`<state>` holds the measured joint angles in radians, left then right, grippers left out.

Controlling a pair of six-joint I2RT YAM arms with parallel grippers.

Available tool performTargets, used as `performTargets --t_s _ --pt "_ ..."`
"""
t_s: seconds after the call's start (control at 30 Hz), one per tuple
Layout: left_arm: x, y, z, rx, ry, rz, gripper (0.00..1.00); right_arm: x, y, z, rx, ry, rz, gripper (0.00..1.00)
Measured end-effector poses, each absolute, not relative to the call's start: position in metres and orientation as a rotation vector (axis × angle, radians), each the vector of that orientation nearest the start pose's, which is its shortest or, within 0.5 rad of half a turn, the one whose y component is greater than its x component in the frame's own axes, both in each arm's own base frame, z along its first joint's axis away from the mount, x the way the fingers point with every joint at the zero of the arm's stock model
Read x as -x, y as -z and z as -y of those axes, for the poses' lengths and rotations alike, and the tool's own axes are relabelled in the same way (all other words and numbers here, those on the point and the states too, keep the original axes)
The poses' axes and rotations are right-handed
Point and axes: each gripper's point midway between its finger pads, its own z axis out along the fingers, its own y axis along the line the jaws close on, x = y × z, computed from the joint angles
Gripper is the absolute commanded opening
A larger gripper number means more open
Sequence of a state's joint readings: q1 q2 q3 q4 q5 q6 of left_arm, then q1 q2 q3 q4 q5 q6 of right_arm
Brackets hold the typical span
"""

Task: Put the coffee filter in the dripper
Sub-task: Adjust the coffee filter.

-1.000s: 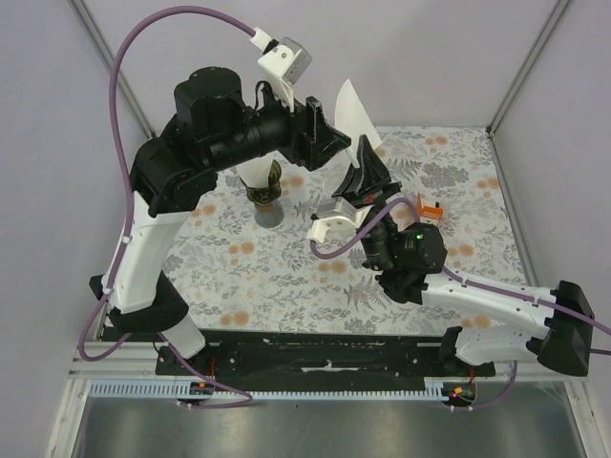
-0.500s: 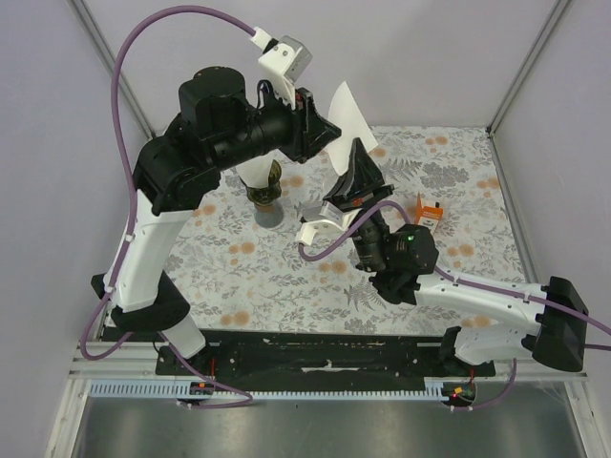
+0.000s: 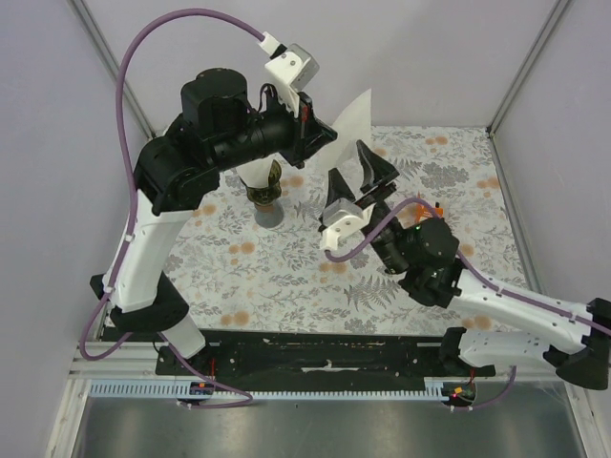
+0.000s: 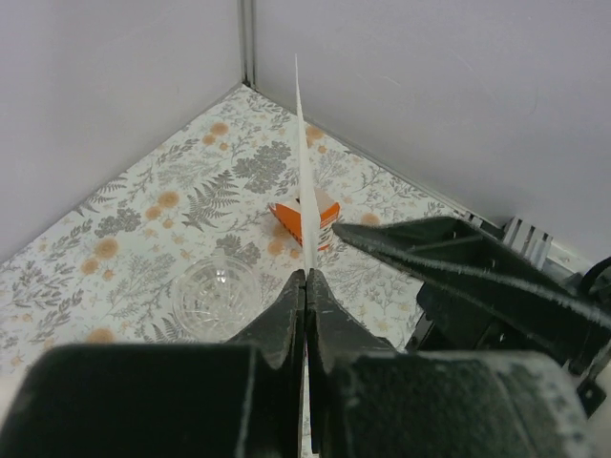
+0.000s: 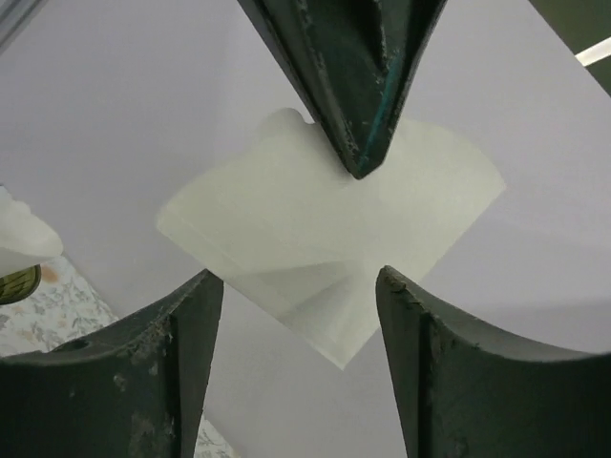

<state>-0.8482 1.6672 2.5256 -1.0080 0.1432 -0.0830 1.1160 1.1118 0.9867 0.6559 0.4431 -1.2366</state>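
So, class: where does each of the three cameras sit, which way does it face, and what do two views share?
Top external: above and behind the bases, looking down on the floral-patterned table; left arm and right arm show.
Left wrist: on the left arm, facing past its shut left gripper toward the clear glass dripper and orange box.
Right wrist: on the right arm, facing past the open right gripper toward the lilac wall.
Shared: both wrist views show the white paper coffee filter.

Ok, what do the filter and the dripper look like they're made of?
The filter looks like thin matte white paper: slightly see-through, folded layers showing. The dripper looks like clear glass or plastic, with glinting ribs; I can't tell which.
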Motion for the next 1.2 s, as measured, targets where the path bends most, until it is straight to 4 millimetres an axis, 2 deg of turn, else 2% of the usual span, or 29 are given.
performTargets --t_s 0.03,0.17,0.37,0.53,0.63,0.77,0.87,1.03,1.13,1.2 --pt "-0.242 -0.523 0.317 -0.777 0.797 -1.610 0.02 -0.251 -0.475 -0.262 0.808 0.295 -0.782 0.88" --pt "-0.240 -0.521 0.314 -0.836 0.765 -1.586 0.02 -0.251 -0.475 -0.253 0.861 0.100 -0.849 0.96" --pt "-0.229 -0.515 0.310 -0.942 0.741 -1.558 0.02 -0.248 -0.480 -0.229 0.944 -0.242 -0.952 0.98" --pt "-0.213 -0.506 0.309 -1.057 0.766 -1.535 0.02 -0.237 -0.467 -0.242 1.061 -0.585 -1.041 0.98" --pt "-0.205 -0.498 0.308 -1.119 0.774 -1.535 0.02 -0.238 -0.452 -0.247 1.102 -0.752 -1.112 0.97" --pt "-0.194 -0.489 0.307 -1.191 0.795 -1.530 0.02 -0.235 -0.434 -0.256 1.137 -0.943 -1.185 0.85" --pt "-0.187 -0.484 0.308 -1.234 0.822 -1.527 0.02 -0.217 -0.436 -0.263 1.180 -1.103 -1.159 0.66" --pt "-0.180 -0.482 0.310 -1.273 0.856 -1.506 0.02 -0.195 -0.452 -0.267 1.241 -1.227 -1.065 0.36" --pt "-0.177 -0.483 0.311 -1.286 0.875 -1.500 0.02 -0.189 -0.453 -0.270 1.275 -1.283 -1.042 0.11" --pt "-0.174 -0.483 0.312 -1.295 0.890 -1.493 0.21 -0.188 -0.450 -0.272 1.289 -1.313 -1.048 0.00"
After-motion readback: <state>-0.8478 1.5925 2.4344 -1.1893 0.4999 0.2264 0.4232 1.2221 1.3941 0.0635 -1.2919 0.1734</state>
